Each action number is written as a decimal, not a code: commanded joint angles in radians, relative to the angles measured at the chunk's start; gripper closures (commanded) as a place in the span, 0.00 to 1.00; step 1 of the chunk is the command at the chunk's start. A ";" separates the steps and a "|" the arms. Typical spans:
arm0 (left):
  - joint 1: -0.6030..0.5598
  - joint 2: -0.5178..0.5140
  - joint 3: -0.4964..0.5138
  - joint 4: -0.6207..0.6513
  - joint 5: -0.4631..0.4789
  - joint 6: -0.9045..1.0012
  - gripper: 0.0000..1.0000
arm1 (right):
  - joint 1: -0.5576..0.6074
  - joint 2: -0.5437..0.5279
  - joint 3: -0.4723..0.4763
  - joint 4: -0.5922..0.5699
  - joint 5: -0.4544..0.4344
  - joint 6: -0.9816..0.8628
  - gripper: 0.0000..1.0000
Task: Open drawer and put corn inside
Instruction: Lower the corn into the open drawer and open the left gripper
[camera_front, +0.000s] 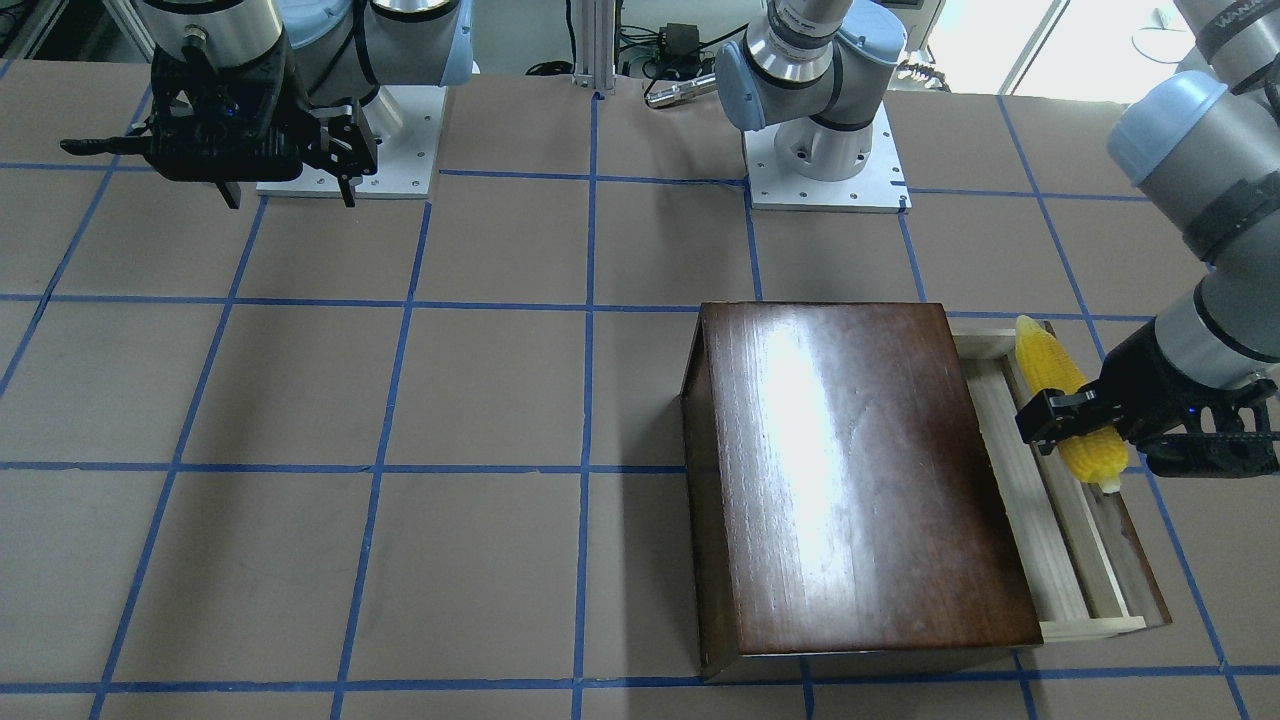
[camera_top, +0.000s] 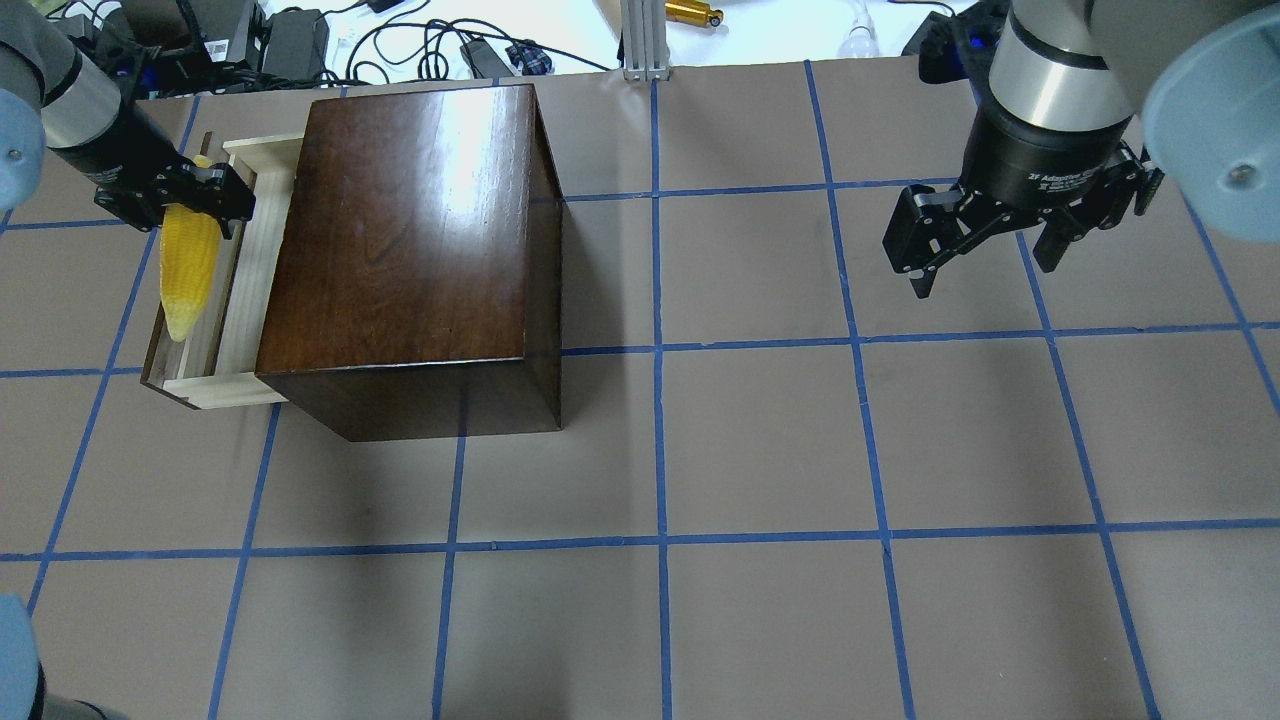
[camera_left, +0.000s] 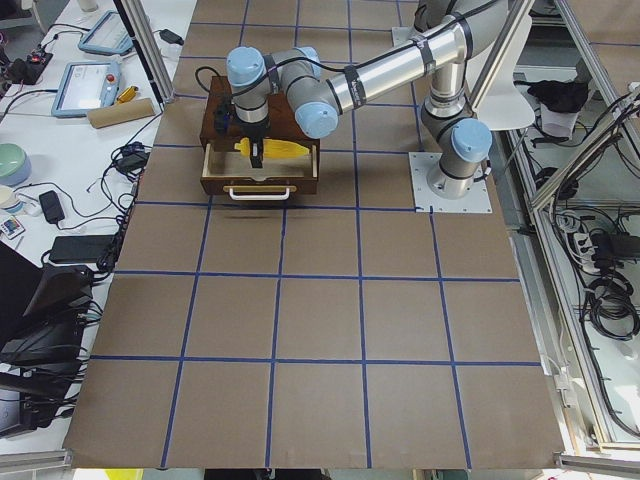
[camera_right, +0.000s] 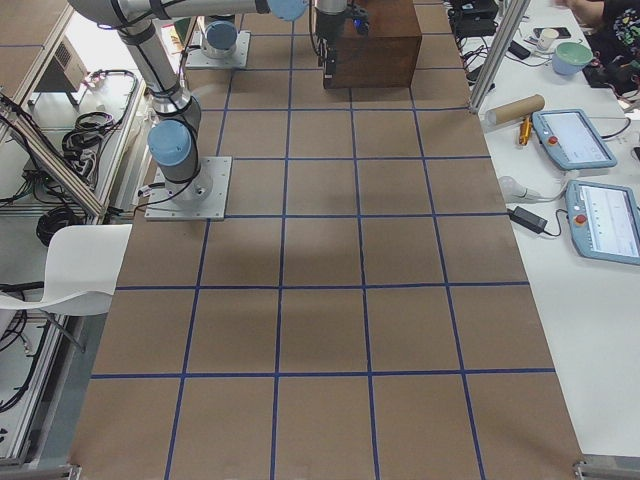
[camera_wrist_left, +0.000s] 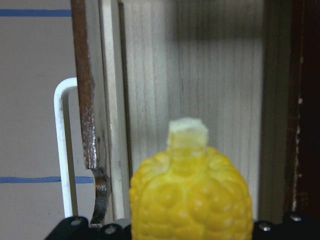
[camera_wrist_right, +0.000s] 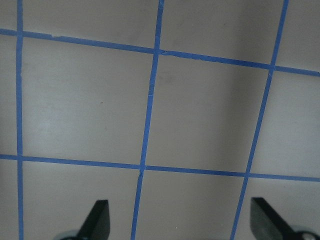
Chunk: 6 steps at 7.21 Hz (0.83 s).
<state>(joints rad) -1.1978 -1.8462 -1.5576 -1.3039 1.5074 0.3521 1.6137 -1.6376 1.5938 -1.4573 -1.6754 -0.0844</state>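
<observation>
The glossy dark-brown box stands on the table's left side. The drawer of pale wood is pulled out of it towards the left, and its white handle shows in the left wrist view. My left gripper is shut on the yellow corn near its thick end. It holds the cob lengthwise over the open drawer, close to the front panel. The corn hangs above the drawer's floor. My right gripper is open and empty, high over the table's right side.
The robot bases stand behind the box in the front-facing view. Cables and power bricks lie past the far table edge. Tablets and a cardboard tube lie on the side bench. Blue tape lines grid the brown table.
</observation>
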 joint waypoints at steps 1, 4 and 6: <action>-0.002 0.011 0.001 -0.002 0.001 -0.004 0.00 | 0.000 0.001 0.000 0.000 0.000 0.000 0.00; -0.014 0.099 0.008 -0.082 0.005 -0.004 0.00 | 0.000 -0.001 0.000 0.000 0.000 0.000 0.00; -0.060 0.206 0.016 -0.159 0.005 -0.027 0.00 | 0.000 0.001 0.000 0.000 0.000 0.000 0.00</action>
<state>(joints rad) -1.2274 -1.7041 -1.5477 -1.4163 1.5125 0.3423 1.6137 -1.6381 1.5938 -1.4573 -1.6751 -0.0844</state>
